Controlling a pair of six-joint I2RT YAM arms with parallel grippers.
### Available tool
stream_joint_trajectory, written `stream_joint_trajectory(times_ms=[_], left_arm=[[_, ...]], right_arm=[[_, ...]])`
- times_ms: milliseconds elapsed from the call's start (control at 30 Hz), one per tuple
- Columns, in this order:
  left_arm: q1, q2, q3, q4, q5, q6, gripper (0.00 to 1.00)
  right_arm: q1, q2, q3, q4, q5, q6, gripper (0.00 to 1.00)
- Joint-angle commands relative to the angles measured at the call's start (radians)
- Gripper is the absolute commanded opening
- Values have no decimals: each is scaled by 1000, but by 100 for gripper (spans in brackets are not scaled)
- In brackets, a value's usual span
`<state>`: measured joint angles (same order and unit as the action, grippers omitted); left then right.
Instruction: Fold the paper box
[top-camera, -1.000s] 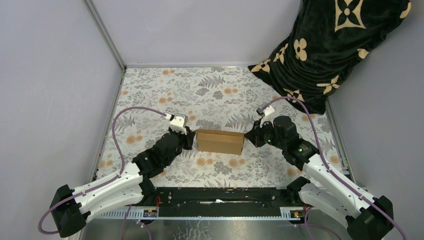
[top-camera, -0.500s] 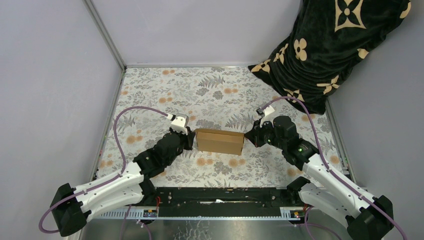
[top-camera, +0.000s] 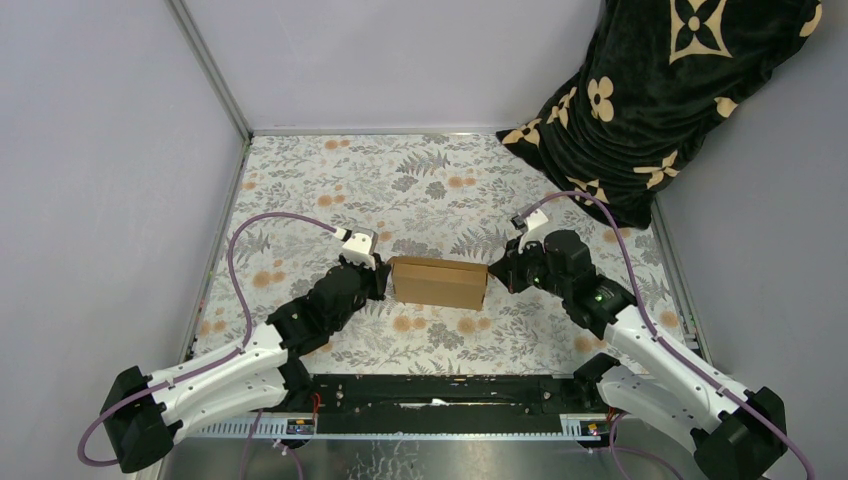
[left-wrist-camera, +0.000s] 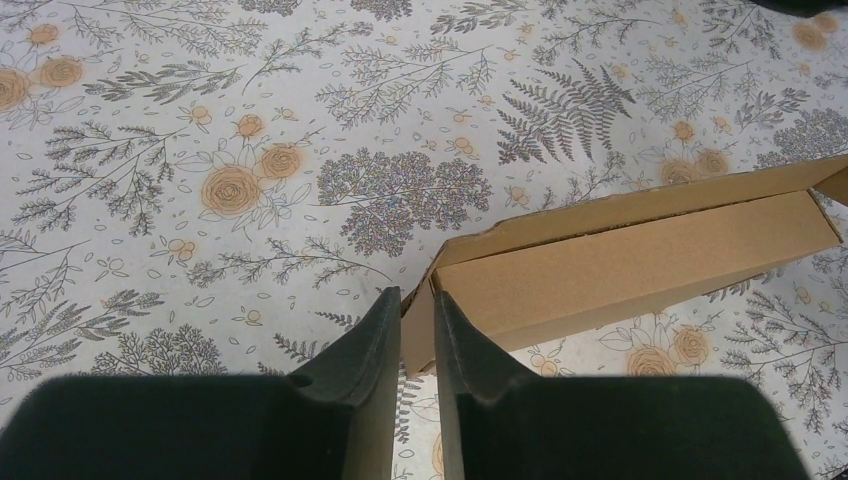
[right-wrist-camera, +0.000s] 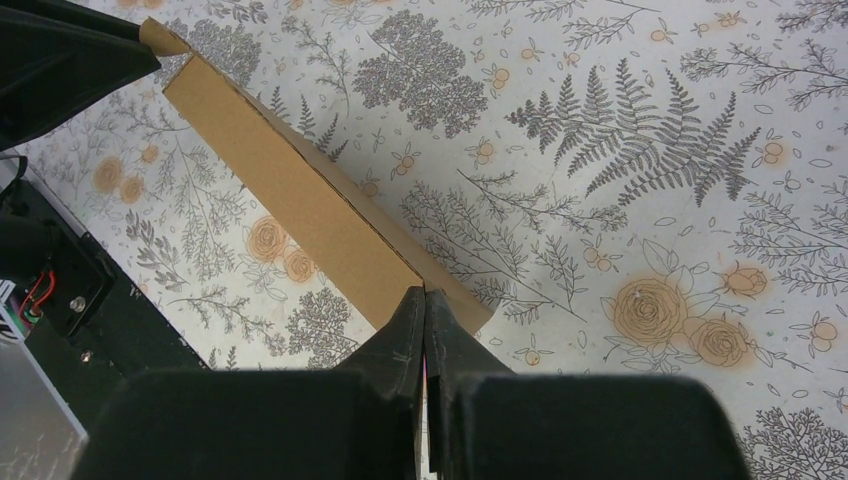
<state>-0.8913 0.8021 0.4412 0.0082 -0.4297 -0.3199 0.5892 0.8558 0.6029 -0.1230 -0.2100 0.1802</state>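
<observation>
Near edge: black base rail (top-camera: 440, 392), both arm bases bolted on it. L arm (top-camera: 215, 372) stretched low from near-left corner, angled up and inward, wrist twd centre; purple cable (top-camera: 240, 240) looped above it. R arm (top-camera: 665, 360) mirrored from near-right corner, elbow bent, wrist pointing left.

Mid table: paper box (top-camera: 440, 283) held up above floral mat (top-camera: 400, 180), shaped into a long low brown carton, long side running left-right, set between the two wrists.

L gripper (top-camera: 384, 279) at box's left end. In L wrist view, fingers (left-wrist-camera: 372, 335) nearly closed, narrow gap only, thin end flap of box caught in it, so pinched on cardboard.

R gripper (top-camera: 492, 276) at box's right end. In R wrist view, pads pressed fully together, no gap, tips touching box's end corner; can't tell if any cardboard edge nipped. Small tab sticking out at box's far end in that view, by the L fingers.

Far right corner: dark blanket (top-camera: 670, 90) w/ beige flower motifs, draped against wall, hem on mat. Grey walls behind.
</observation>
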Motion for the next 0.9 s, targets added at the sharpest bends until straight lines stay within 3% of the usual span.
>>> stream_joint_trajectory(times_ms=[0,867], left_arm=[[-7,-16,15,38,9,3,24],[-9,-26,-15,56,71,-53,22]], right_arm=[[20,9,45,-14,39,4,0],[112,58,82,-84,248,21,0]])
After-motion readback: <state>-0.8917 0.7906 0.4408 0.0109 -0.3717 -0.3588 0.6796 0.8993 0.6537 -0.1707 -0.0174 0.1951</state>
